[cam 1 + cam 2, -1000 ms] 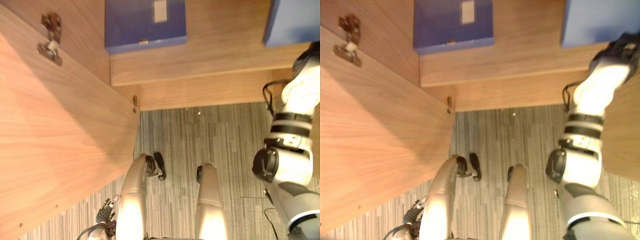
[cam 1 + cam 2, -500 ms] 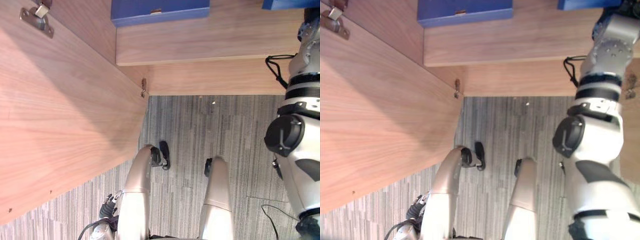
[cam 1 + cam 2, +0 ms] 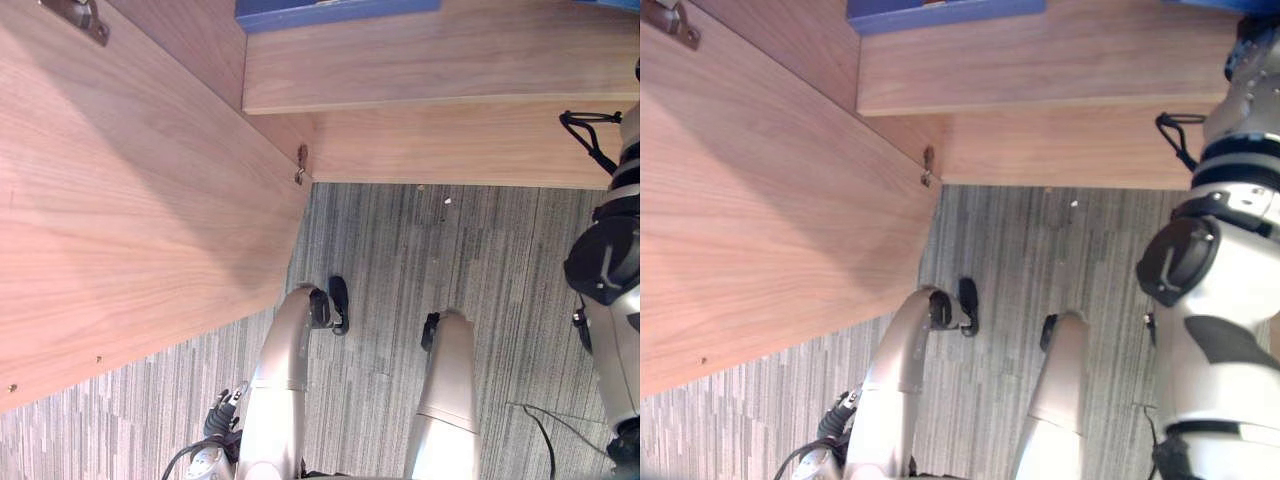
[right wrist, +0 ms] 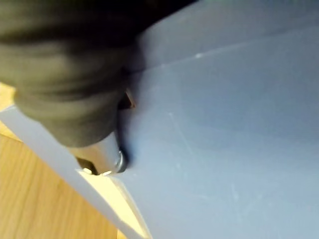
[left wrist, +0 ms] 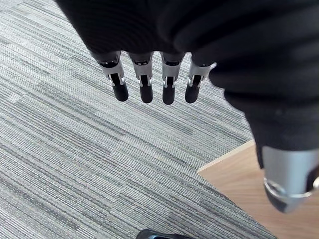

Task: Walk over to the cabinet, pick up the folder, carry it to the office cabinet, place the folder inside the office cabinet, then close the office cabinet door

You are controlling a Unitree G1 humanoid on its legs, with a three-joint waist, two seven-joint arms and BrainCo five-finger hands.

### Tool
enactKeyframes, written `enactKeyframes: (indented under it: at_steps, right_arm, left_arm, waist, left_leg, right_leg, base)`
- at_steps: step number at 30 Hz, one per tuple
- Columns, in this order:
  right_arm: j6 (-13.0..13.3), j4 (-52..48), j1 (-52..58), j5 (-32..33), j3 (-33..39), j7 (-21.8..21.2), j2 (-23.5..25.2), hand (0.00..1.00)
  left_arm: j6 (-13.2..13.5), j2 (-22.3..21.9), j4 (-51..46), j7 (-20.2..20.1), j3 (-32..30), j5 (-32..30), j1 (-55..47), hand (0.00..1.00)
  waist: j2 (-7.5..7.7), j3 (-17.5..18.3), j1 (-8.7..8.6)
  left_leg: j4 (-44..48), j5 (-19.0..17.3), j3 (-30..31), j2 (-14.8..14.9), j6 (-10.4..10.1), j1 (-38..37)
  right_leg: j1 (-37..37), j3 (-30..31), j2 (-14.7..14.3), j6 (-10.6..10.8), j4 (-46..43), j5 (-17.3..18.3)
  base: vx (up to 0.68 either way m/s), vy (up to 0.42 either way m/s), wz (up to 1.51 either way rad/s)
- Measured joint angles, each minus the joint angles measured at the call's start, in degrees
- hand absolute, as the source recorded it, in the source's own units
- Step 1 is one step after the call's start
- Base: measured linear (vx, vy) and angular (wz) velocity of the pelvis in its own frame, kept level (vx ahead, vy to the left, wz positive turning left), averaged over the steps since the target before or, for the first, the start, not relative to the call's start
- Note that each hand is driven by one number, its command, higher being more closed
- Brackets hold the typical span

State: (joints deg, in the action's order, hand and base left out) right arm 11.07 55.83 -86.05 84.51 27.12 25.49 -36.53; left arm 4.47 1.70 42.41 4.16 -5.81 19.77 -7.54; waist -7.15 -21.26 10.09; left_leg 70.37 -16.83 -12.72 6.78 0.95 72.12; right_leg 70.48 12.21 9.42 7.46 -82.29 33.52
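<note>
The blue folder (image 4: pixel 224 124) takes up most of the right wrist view, and my right hand (image 4: pixel 107 157) has its thumb pinched against the face by one edge. From the head, that arm reaches up to the top right, where a sliver of the folder (image 3: pixel 1205 4) shows above the cabinet shelf (image 3: pixel 1060 60). Along the shelf's far-left part lies a second blue folder (image 3: pixel 335 10). My left hand (image 5: pixel 144 84) hangs over the grey carpet with straight fingers and holds nothing.
The cabinet's open wooden door (image 3: pixel 130 200) swings out on my left, with hinges (image 3: pixel 300 165) at its inner edge. Striped grey carpet (image 3: pixel 400 260) lies below the shelf front. A wooden corner (image 5: pixel 244 179) shows near the left hand.
The whole picture has slid upward as the camera moved, so both folders now sit at the top edge. The right arm still reaches up to the shelf.
</note>
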Motion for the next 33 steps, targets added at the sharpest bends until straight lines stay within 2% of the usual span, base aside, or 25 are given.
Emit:
enactKeyframes:
  at_steps: [9, 12, 15, 16, 21, 24, 33]
  right_arm:
    - [0.8, -0.1, 0.0, 2.0, 0.3, -0.2, -0.1, 0.0]
    - [0.5, -0.5, -0.1, -0.8, -1.7, -1.3, -0.2, 0.0]
    - [-3.0, -0.6, -1.2, -10.1, -4.7, -3.3, -1.2, 0.0]
    - [-4.9, -0.6, -1.5, -14.9, -4.8, -4.6, -1.5, 0.0]
    - [-9.7, -0.5, -1.5, -32.3, -9.8, -8.5, -1.9, 0.0]
    - [-11.5, -0.3, -0.8, -37.8, -13.6, -10.2, -2.5, 0.0]
    - [-13.9, 0.2, 2.6, -51.5, -15.3, -10.9, -4.8, 0.0]
  left_arm:
    - [-0.2, -0.9, 0.8, 0.5, -1.4, 0.0, 0.0, 0.0]
    - [-0.2, -1.4, 0.9, 0.5, -2.3, 0.1, -0.1, 0.0]
    - [-0.2, -1.4, 0.9, 0.5, -2.4, 0.2, -0.2, 0.0]
    - [-0.2, -1.4, 0.9, 0.5, -2.4, 0.3, -0.3, 0.0]
    - [-0.2, -1.3, 1.1, 0.5, -2.4, 0.3, -0.5, 0.0]
    - [0.2, -1.1, 1.5, 0.4, -2.4, 0.3, -0.5, 0.0]
    - [1.3, -0.9, 2.1, 0.4, -2.3, 1.2, -0.5, 0.0]
  waist:
    - [-0.64, 0.8, -0.01]
    - [-0.62, 1.3, -0.14]
    - [-0.6, 1.4, -0.39]
    - [-0.6, 1.4, -0.48]
    - [-0.61, 1.4, -1.11]
    - [-0.59, 1.4, -1.35]
    - [-0.13, 1.1, -1.53]
  left_leg:
    - [-0.2, 0.5, 0.6, -0.1, -0.4, 0.3]
    - [-0.2, 0.7, 0.9, -0.1, -0.4, 0.5]
    - [-0.2, 0.8, 0.9, -0.1, -0.3, 0.6]
    - [-0.2, 0.8, 1.1, -0.1, -0.3, 0.6]
    - [-0.2, 0.9, 1.7, -0.1, -0.2, 0.6]
    - [-0.6, 0.9, 2.0, 0.0, -0.3, 0.2]
    - [-4.1, 1.2, 1.3, 0.6, 0.0, -2.2]
  right_leg:
    - [0.0, -0.9, 0.1, -0.3, -0.1, 0.1]
    - [0.0, -1.3, 0.2, -0.4, -0.1, 0.2]
    - [-0.1, -1.4, 0.3, -0.4, 0.0, 0.2]
    - [-0.3, -1.6, 0.4, -0.4, 0.1, 0.2]
    - [-1.0, -2.3, 0.5, -0.4, 0.6, 0.2]
    - [-1.6, -2.7, 0.4, -0.3, 1.3, 0.1]
    - [-4.1, -3.1, -0.1, 0.1, 6.4, -1.8]
  base:
    - [-0.03, 0.035, 0.03]
    - [-0.03, 0.05, 0.04]
    - [-0.03, 0.064, 0.02]
    - [-0.03, 0.054, 0.03]
    - [-0.03, 0.075, 0.02]
    - [-0.03, 0.077, -0.01]
    - [-0.01, 0.097, -0.08]
